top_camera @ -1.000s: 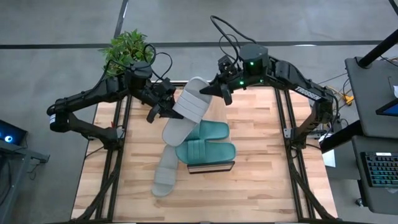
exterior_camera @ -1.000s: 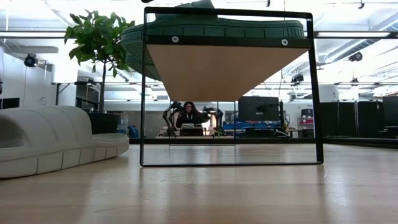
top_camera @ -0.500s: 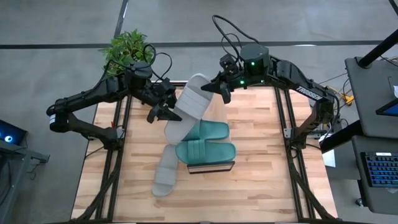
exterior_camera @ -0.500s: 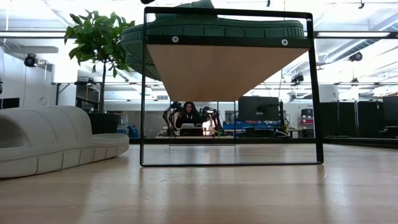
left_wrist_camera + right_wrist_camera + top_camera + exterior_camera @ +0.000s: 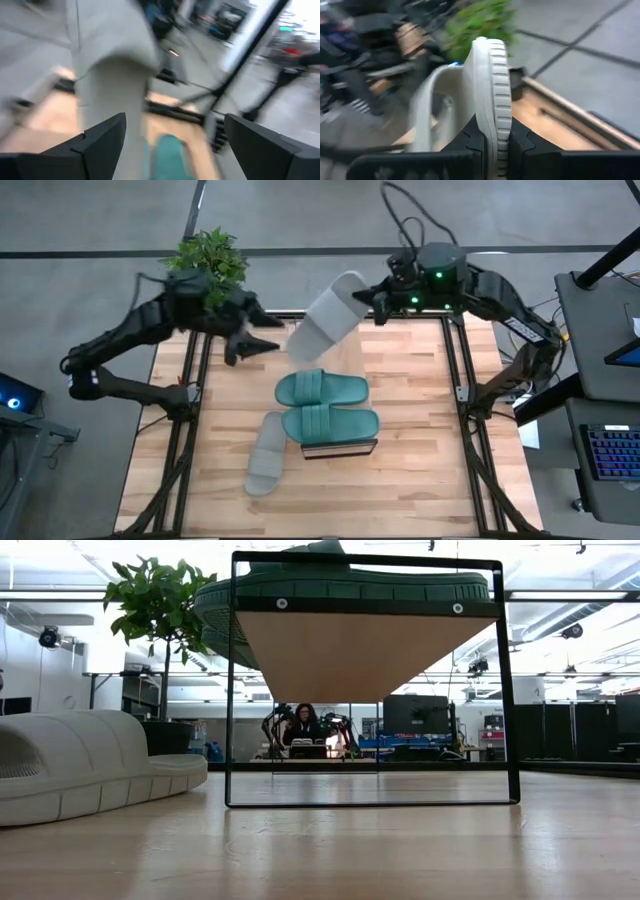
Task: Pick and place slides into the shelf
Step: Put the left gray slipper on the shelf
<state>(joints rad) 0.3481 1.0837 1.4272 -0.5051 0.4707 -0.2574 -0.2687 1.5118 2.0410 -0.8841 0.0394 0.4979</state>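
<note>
My right gripper is shut on a pale grey slide, held in the air over the table's far edge. My left gripper stands open to that slide's left with nothing between its fingers. Two teal slides lie side by side, soles down, on top of the shelf. The low view shows them above the shelf's plank. A second grey slide rests sole down on the table beside the shelf's left, also in the low view. My right gripper pinches the grey slide's sole edge between its two fingers, near the slide's far right end. The fingers come from the table's right, about level. The slide juts out ahead of them, turned on its side and tilted, lifted clear of table and shelf.
A potted plant stands off the table's far left corner, close to my left arm. Black frame rails run along both table sides. A person sits far behind the table. Bare wood lies to the right of the shelf.
My left gripper has opened, let go of the grey slide and drawn back toward the table's left edge. My right gripper has gone toward the table's right and far side with the slide. The slide's lower end has moved away from over the teal slides and still hangs clear.
</note>
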